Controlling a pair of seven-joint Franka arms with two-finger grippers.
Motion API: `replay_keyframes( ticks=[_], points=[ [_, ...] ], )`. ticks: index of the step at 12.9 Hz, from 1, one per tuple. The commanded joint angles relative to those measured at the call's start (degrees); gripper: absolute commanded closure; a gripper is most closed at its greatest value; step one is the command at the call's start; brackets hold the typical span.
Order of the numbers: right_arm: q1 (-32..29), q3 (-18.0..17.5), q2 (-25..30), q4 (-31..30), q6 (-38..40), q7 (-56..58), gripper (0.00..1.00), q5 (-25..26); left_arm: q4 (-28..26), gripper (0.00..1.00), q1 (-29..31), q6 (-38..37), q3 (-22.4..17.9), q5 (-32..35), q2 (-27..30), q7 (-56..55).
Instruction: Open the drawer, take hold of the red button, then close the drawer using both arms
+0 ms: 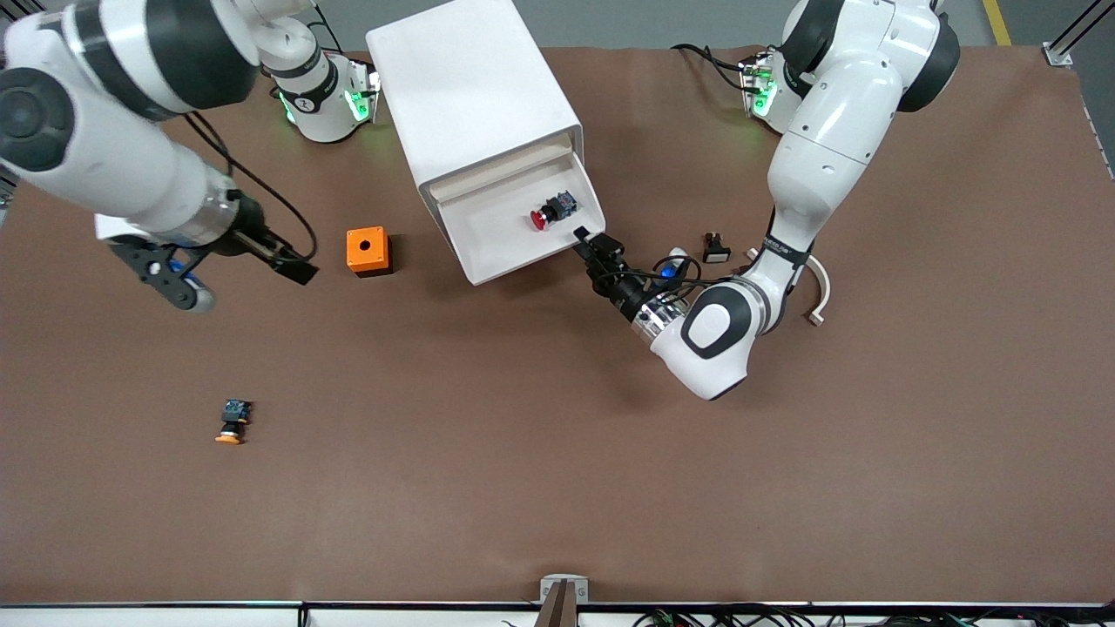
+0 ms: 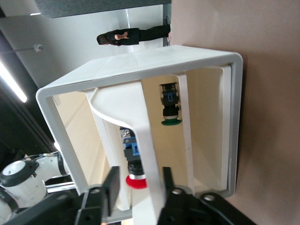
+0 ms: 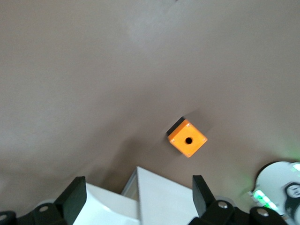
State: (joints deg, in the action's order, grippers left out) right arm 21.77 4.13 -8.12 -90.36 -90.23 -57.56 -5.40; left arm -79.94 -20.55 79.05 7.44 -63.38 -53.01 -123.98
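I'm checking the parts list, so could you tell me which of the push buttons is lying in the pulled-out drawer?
The red-capped button: it lies in the open drawer, just by the left gripper. The orange-capped button and the black button lie on the table.

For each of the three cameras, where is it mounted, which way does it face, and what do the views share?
Front view: high across the table, facing both arms' bases; shows the cabinet, its open drawer with the red button, and both tools.
Left wrist view: on the left arm, looking into the cabinet's open front; the left tool straddles the drawer's front edge.
Right wrist view: on the right arm, looking down at the orange box; the right tool is open.
Shared: front and left wrist views both show the red button.
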Motion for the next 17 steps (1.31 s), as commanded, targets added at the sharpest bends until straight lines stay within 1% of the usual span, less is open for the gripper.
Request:
replay_keyframes(
  ticks=[1,3,6,8,10,11,13,15,17],
  points=[
    [6.0,0.5,0.2,-2.8,-5.1,-8.9,0.00,-0.7,0.9,0.01,1.6,-1.0,0.1,-1.0,0.4,9.6],
    [10.0,0.5,-0.5,-3.1,-8.3,-15.3,0.00,-0.8,2.7,0.01,3.0,-1.0,0.0,-0.3,0.7,19.0],
    [15.5,0.5,-2.9,-3.1,-12.0,-23.7,0.00,-0.8,5.7,0.01,3.9,-0.9,-0.4,4.9,0.8,33.3],
    [19.0,0.5,-5.0,-3.1,-14.8,-29.3,0.00,-0.8,7.1,0.01,3.9,-0.7,-2.1,9.5,1.3,44.9],
    [22.6,0.5,-7.2,-3.1,-17.1,-32.6,0.00,-0.8,7.9,0.01,3.3,0.4,-4.4,13.3,3.3,55.4],
    [24.5,0.5,-8.4,-3.1,-17.8,-33.7,0.00,-0.8,7.8,0.01,3.0,2.5,-4.6,17.3,4.9,60.0],
    [27.5,0.5,-10.1,-3.1,-20.1,-36.7,0.00,-1.0,7.7,0.01,2.9,8.7,-4.0,24.5,7.1,65.1],
    [30.5,0.5,-11.6,-3.1,-21.4,-39.8,0.00,-1.0,7.3,0.01,2.3,15.0,-3.8,30.8,9.3,67.5],
    [32.7,0.5,-13.3,-3.1,-21.7,-41.1,0.00,-1.0,7.1,0.01,0.4,20.7,-3.7,36.0,10.9,68.0]
  ],
)
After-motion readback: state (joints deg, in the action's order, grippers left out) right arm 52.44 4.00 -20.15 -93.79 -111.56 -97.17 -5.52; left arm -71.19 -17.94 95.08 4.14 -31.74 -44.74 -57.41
